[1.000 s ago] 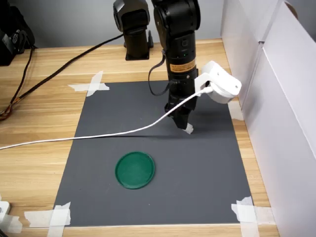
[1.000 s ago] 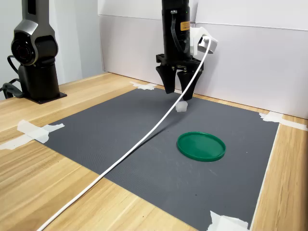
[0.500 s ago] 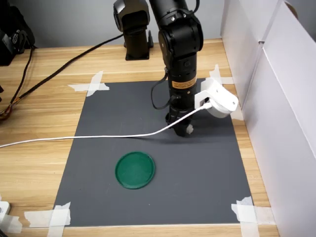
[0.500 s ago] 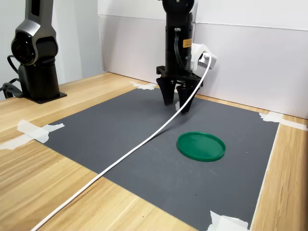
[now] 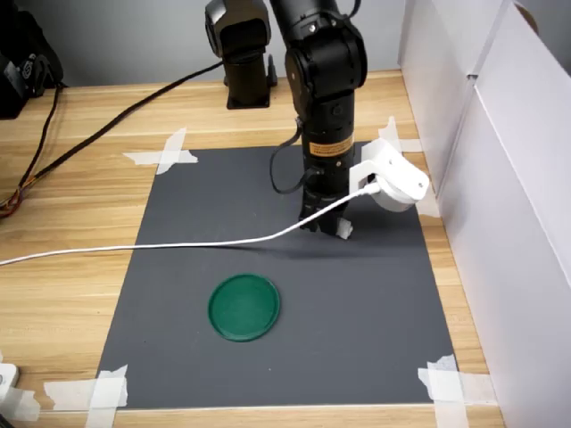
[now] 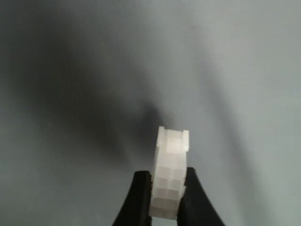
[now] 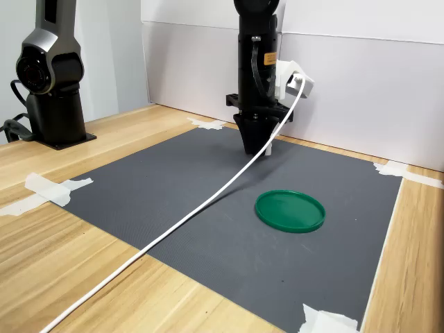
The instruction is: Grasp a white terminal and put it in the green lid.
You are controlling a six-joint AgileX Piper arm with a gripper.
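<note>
The white terminal [image 6: 170, 165] is a tiny stepped block pinched between my two black fingers [image 6: 139, 200] in the wrist view. My gripper [image 5: 326, 227] is shut on it, pointing straight down, low over the far right part of the dark grey mat [image 5: 196, 223]. In both exterior views only a white sliver of the terminal [image 5: 343, 231] [image 7: 268, 148] shows beside the gripper [image 7: 255, 148]. The green lid [image 5: 244, 307] [image 7: 290, 210] lies flat and empty on the mat, towards the first exterior view's lower left of the gripper.
A white camera housing [image 5: 393, 175] hangs off the wrist, and its white cable [image 5: 134, 247] trails across the mat. A white wall [image 5: 500, 178] stands close on the first exterior view's right. A black arm base [image 7: 52, 76] sits on the wooden table. Tape strips [image 5: 162, 154] hold the mat's corners.
The gripper came down around the terminal with fingers open, then closed on it. The lid has not moved.
</note>
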